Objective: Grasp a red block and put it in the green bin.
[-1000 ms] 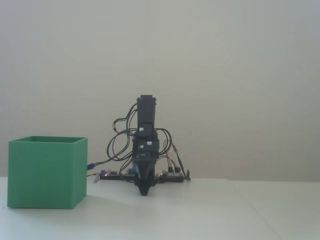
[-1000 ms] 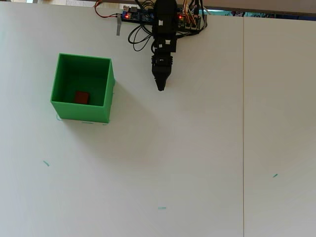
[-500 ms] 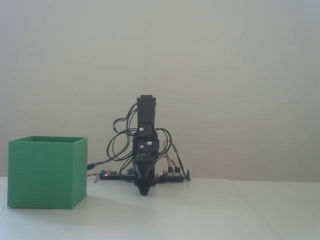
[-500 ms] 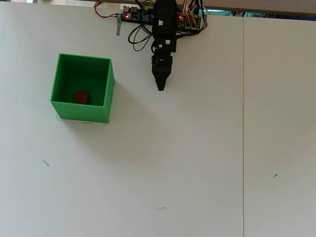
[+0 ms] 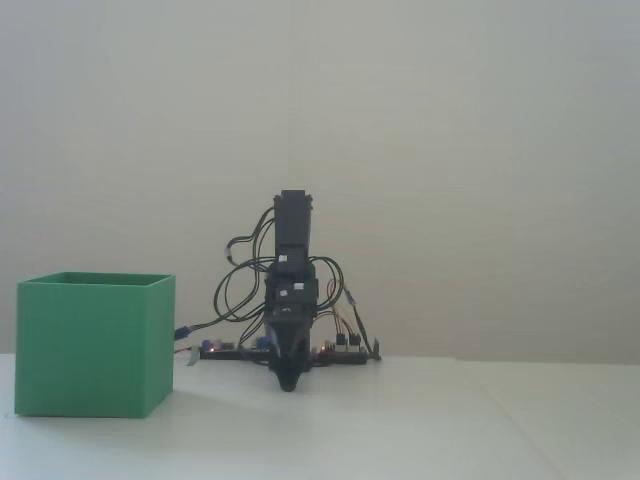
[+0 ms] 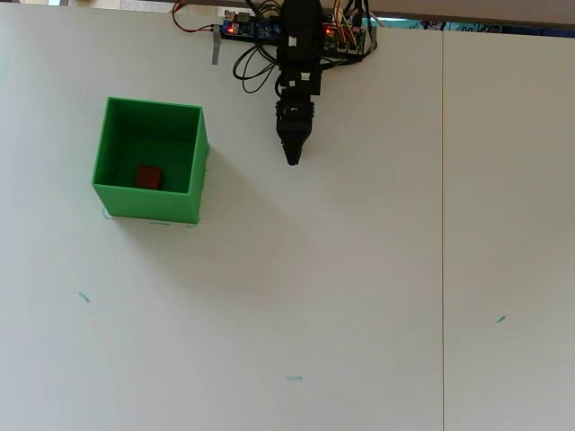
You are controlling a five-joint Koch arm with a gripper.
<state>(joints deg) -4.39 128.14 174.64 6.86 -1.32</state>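
Task status: red block (image 6: pixel 149 177) lies inside green bin (image 6: pixel 195 167), near the counter's far left corner in the overhead view. I hold nothing; my gripper (image 6: pixel 293 159) rests folded at the far edge, tips apparently narrow, though I cannot tell for certain. Recommended: keep parked, clear of the bin.

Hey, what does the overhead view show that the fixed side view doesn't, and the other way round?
Only the overhead view shows the small matte red block lying inside the large green plastic box, plus small green tape marks on the white table. Only the fixed view shows the box's outer front wall face-on and the arm's folded upright posture. Both show the black arm beside the box, gripper tucked near its base; whether its fingers are open cannot be told.
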